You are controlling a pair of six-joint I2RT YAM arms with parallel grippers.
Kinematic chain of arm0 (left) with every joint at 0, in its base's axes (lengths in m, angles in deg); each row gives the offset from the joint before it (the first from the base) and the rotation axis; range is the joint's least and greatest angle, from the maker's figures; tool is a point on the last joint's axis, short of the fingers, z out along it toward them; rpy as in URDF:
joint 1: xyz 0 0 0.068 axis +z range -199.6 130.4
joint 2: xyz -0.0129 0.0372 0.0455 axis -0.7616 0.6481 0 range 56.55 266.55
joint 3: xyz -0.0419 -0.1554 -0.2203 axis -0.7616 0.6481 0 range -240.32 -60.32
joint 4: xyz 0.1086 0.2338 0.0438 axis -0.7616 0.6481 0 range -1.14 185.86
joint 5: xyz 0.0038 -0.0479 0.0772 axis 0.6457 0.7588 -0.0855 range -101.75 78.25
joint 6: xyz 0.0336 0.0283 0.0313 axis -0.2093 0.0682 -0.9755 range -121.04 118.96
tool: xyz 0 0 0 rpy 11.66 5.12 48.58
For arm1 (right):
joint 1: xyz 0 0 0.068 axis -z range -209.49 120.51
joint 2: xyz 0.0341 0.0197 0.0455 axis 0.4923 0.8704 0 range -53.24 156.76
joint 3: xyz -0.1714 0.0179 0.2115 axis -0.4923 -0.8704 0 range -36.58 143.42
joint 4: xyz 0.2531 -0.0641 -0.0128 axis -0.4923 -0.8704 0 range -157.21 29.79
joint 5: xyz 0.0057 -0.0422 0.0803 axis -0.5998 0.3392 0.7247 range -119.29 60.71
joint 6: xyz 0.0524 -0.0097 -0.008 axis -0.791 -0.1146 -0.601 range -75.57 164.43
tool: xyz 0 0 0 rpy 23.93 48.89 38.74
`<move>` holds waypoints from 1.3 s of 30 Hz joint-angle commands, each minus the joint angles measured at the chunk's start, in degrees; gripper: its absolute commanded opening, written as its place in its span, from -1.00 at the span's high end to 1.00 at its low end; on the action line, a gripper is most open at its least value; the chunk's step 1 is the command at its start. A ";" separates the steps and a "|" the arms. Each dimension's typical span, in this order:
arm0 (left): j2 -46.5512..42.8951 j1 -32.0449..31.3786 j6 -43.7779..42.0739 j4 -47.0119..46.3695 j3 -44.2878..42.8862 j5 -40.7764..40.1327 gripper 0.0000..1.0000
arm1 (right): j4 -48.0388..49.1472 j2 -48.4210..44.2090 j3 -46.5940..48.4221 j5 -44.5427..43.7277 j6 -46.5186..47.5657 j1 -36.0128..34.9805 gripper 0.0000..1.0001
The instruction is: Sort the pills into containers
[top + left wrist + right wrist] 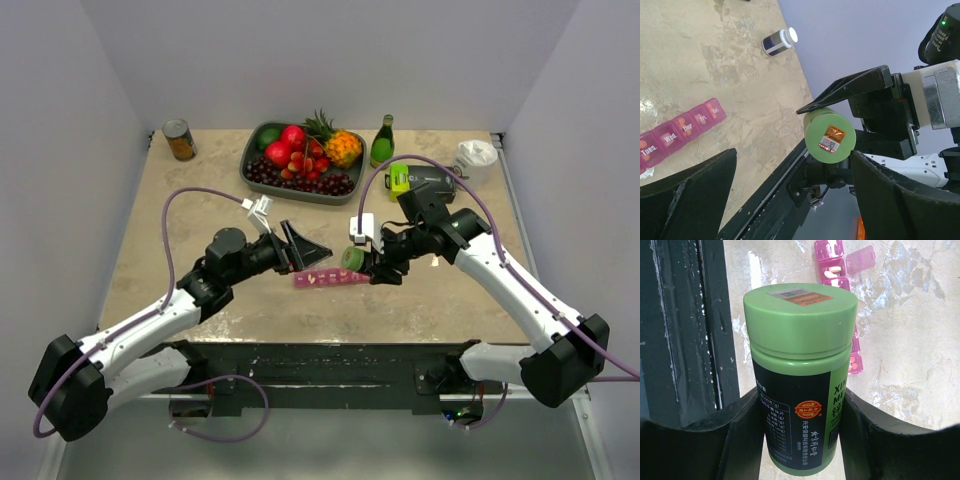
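Note:
The containers are one pink pill organizer [325, 277] lying flat on the table below both grippers. Its day-labelled compartments [680, 132] hold orange pills [680, 121]. In the right wrist view the organizer [837, 262] has one lid swung open, and a pale pill [832, 274] lies in a compartment. My right gripper [367, 263] [800, 432] is shut on a dark bottle with a green cap [800, 375], held on its side above the organizer's right end. The cap [830, 137] faces my left gripper [305, 245] [795, 200], which is open, empty and a short way from it.
A small white bottle with a dark label [779, 41] stands on the table. At the back are a fruit tray [262, 178], a can [179, 139], a green glass bottle [382, 140] and a white cup [476, 158]. The table's dark front rail [685, 330] runs close by.

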 commanded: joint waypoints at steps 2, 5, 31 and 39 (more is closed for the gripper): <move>0.67 -0.92 0.10 -1.64 -2.77 -0.55 -0.98 | 2.01 -1.72 1.09 0.67 0.07 -0.04 1.00; 0.75 -1.18 0.37 -2.25 -2.86 -0.29 -0.99 | 1.92 -1.72 1.09 0.67 0.07 -0.04 1.00; 10.33 -5.31 2.21 -5.06 -8.31 -0.11 -0.97 | 2.01 -1.55 1.09 1.64 -0.19 -0.13 1.00; 12.88 -7.16 0.98 -5.33 -10.69 0.94 -0.86 | 2.18 -1.81 0.56 1.64 -0.28 -0.13 1.00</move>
